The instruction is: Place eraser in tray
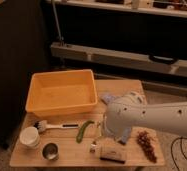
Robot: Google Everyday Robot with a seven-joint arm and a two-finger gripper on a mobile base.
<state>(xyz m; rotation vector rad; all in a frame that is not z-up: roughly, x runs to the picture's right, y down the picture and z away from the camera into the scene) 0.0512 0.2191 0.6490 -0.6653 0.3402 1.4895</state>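
The eraser [112, 153], a small flat dark block with a lighter top, lies on the wooden table [67, 156] near its front edge. The tray [62, 93], a big yellow-orange bin, stands at the table's back left and looks empty. My white arm reaches in from the right and bends down over the table's front right. The gripper [101, 141] hangs below the wrist, just above and left of the eraser, open and holding nothing. The arm hides most of it.
A white-headed brush [54, 126] and a green pod [84, 131] lie in front of the tray. A white bowl [29, 136] and a metal cup [50, 151] stand at the front left. A blue sponge [125, 137] and a dark red cluster [147, 140] lie at the right.
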